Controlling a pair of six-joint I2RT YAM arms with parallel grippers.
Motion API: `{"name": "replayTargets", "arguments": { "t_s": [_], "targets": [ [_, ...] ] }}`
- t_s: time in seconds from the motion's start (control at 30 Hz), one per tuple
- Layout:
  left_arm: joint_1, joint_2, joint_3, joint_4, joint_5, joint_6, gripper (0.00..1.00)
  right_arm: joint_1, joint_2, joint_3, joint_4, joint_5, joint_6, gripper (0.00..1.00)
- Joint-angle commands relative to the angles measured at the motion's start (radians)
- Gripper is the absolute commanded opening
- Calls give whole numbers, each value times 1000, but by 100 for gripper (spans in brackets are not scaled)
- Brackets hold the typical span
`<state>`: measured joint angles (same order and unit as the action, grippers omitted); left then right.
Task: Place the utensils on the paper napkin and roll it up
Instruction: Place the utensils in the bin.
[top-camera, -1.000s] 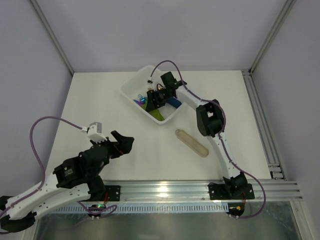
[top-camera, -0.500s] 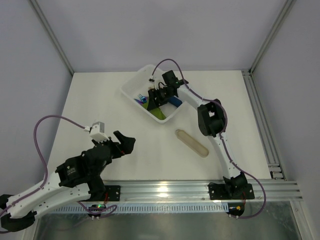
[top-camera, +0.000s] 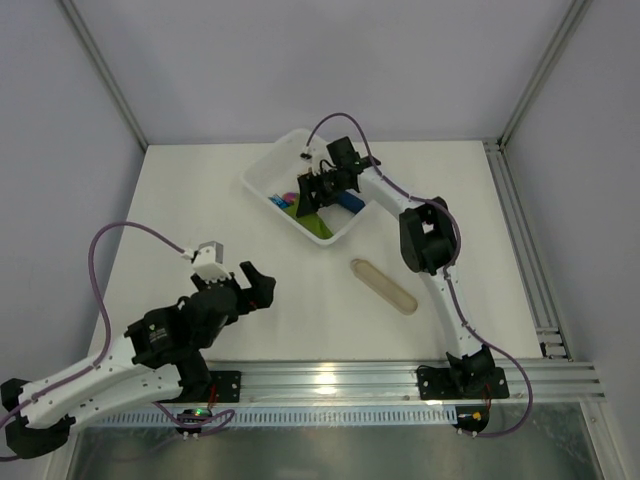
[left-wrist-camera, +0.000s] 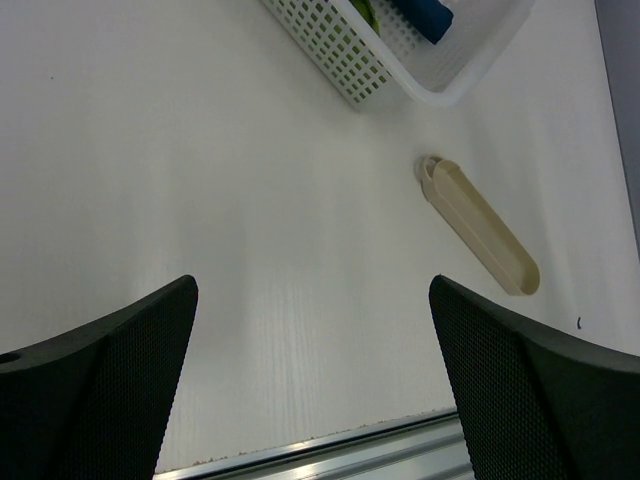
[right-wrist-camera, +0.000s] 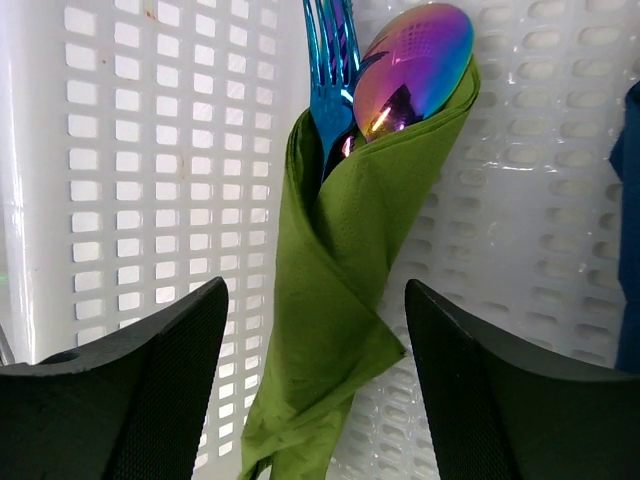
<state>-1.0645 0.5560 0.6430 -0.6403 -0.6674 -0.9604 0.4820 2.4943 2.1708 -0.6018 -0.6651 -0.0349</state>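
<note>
- Olive-green paper napkin lies straight below my right gripper, on the floor of the white perforated basket. It is folded loosely round the utensils, and a rainbow fork head and spoon bowl poke out of its far end, beyond my fingertips.
- My right gripper stands wide, one finger on either side of the bundle, and I see no contact with it.
- I judge the paper thin and soft, quick to crumple or tear. The metal is stiff and slick, and may slide out of the open end if I tip the bundle.
- I would pinch across the wrapped middle, where the paper covers the handles, so that both lift together.
- My left gripper is also wide and holds nothing, over bare table. The beige oblong piece lies ahead and to its right, well apart.
</note>
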Motion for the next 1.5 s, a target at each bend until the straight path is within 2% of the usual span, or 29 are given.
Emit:
{"name": "replayTargets", "arguments": {
  "t_s": [0.0,0.23,0.43,0.67,0.8,1.0,1.23,1.47],
  "targets": [
    [-2,24,38,13,-73,28,99,-6,-101,4,30,41,-20,75],
    [-2,59,63,-85,-165,5,99,-19,-161,-65,91,44,-5,80],
    [-2,62,104,-194,-173,-53,99,-33,-189,-62,102,59,56,81],
    [-2,142,250,-363,-184,-138,99,-48,-224,-25,25,21,118,81],
    [-2,211,389,-438,-207,-153,99,-45,-225,-12,-27,-42,116,81],
    [0,283,491,-443,-195,-113,99,-36,-250,-59,-27,-11,82,81],
    [1,323,573,-475,-227,-75,99,-11,-232,-74,-36,22,116,67],
    [8,328,586,-510,-244,-84,99,38,-178,-42,-39,25,147,65]
  ]
}}
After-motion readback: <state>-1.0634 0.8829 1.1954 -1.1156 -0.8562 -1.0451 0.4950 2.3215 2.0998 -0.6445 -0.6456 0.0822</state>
